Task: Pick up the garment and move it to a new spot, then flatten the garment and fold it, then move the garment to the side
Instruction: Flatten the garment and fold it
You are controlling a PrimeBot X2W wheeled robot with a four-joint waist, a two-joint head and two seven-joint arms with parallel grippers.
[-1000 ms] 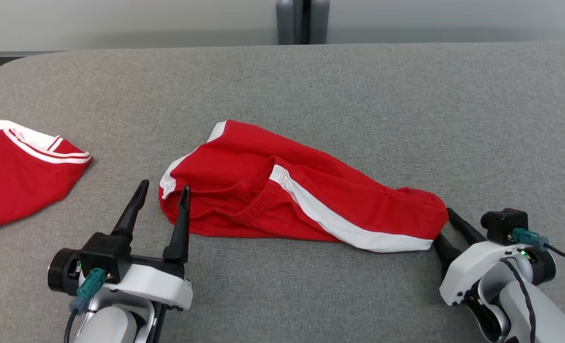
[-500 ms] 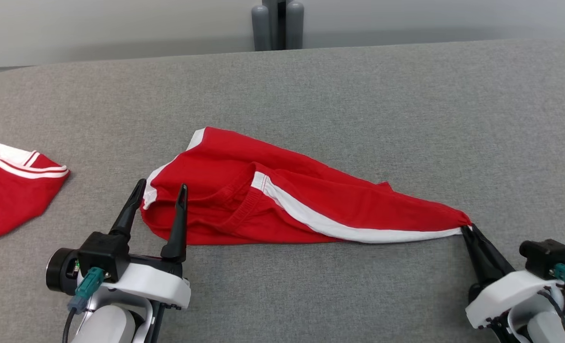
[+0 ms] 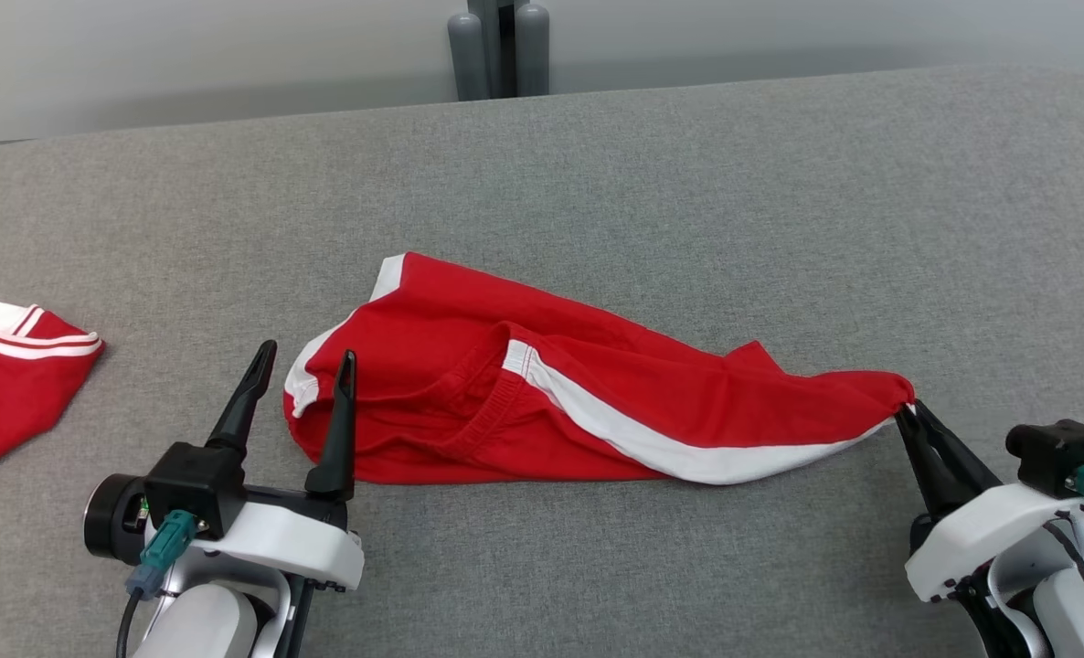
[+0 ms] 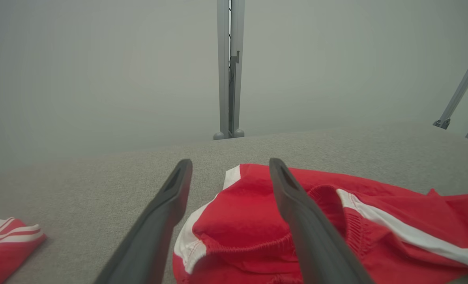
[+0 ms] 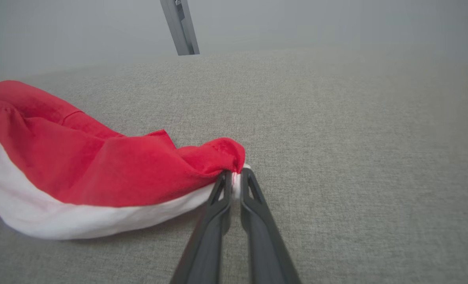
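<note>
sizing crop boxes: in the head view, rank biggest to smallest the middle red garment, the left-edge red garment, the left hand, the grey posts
1. middle red garment
2. left hand: near the camera
3. left-edge red garment: cut off
4. grey posts

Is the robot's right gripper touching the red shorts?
Touching. In the right wrist view, the right gripper has its fingers pinched shut on the corner of the red shorts.
</note>
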